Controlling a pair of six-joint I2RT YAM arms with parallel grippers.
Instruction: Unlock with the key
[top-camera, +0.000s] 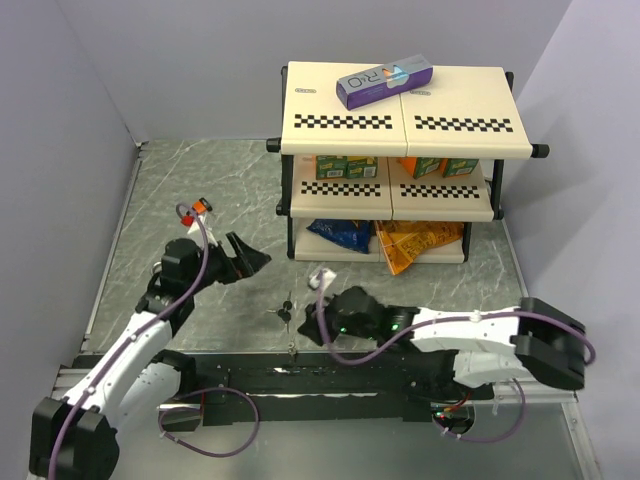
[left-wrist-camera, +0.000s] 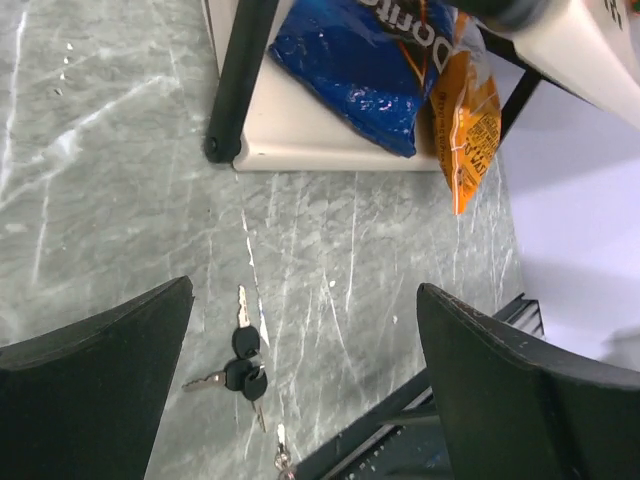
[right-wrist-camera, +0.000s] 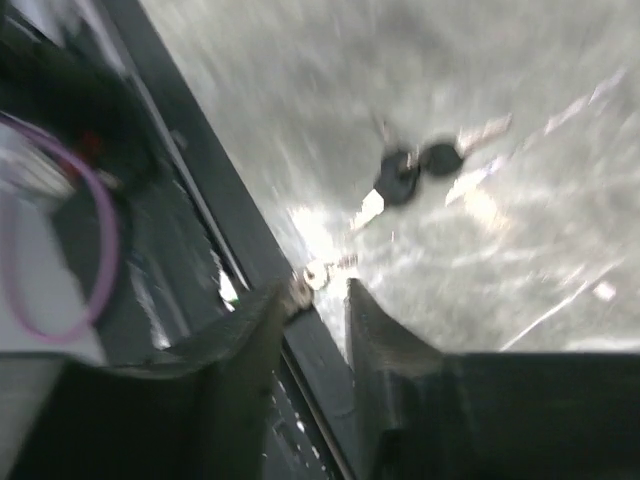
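A bunch of small silver keys (left-wrist-camera: 240, 365) with black heads lies on the grey marbled table, also seen as keys (top-camera: 285, 308) in the top view and blurred as keys (right-wrist-camera: 415, 170) in the right wrist view. My left gripper (left-wrist-camera: 305, 290) hovers above and to the left of them, its jaws wide open and empty; the top view shows this left gripper (top-camera: 250, 252) well left of the bunch. My right gripper (right-wrist-camera: 313, 292) sits low beside the black rail, just right of the keys, open by a narrow gap that holds nothing. A small shiny metal piece (right-wrist-camera: 320, 272) lies at its fingertips.
A three-tier cream shelf rack (top-camera: 400, 125) stands at the back with a purple box (top-camera: 385, 82) on top, green and orange cartons on the middle tier, and a blue chip bag (left-wrist-camera: 365, 60) and orange bag (left-wrist-camera: 470, 130) at the bottom. A black rail (top-camera: 330, 375) runs along the near edge.
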